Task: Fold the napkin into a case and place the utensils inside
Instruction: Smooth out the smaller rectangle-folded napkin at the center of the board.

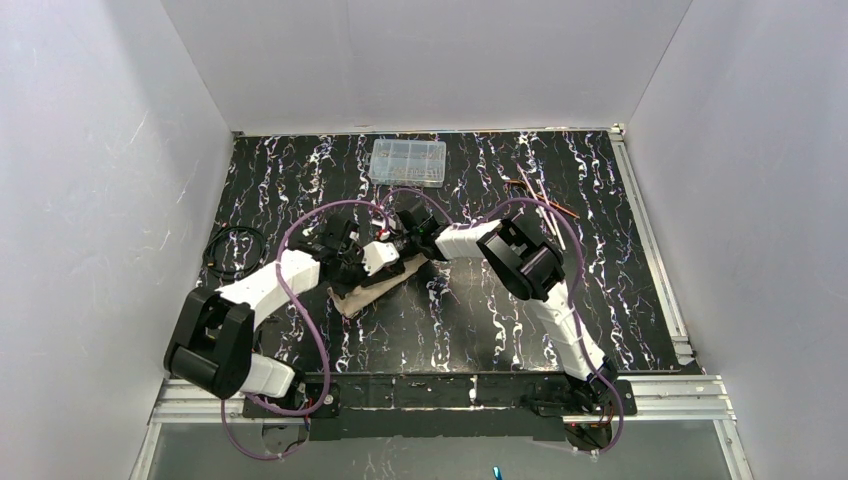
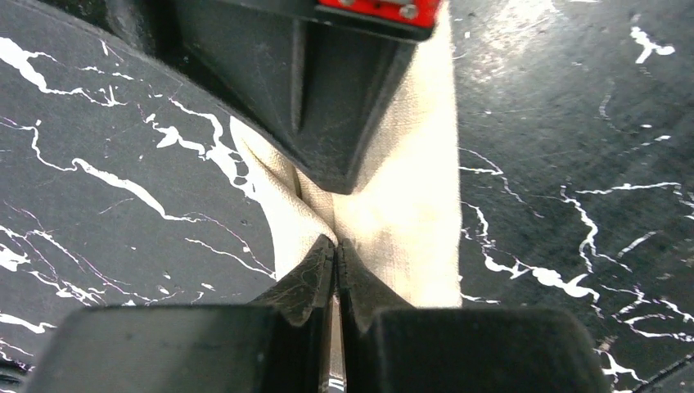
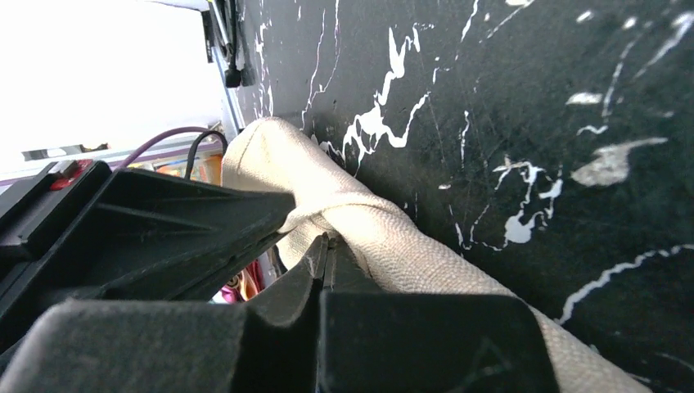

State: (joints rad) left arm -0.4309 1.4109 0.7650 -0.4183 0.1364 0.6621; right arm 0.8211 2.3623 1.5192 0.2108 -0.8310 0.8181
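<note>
The napkin (image 1: 358,293) lies mid-table as a narrow beige strip, partly hidden under both wrists. My left gripper (image 1: 388,264) is shut, its fingertips pinching a raised crease of the napkin (image 2: 409,205) in the left wrist view (image 2: 336,244). My right gripper (image 1: 400,247) faces it from the other side, tip to tip. It is shut on a bunched fold of the napkin (image 3: 393,237) in the right wrist view (image 3: 327,240). The utensils (image 1: 545,203), thin copper pieces, lie at the back right, away from both grippers.
A clear plastic compartment box (image 1: 408,162) stands at the back centre. A coiled black cable (image 1: 235,250) lies at the table's left edge. Purple cables loop over both arms. White walls close in the left, back and right sides.
</note>
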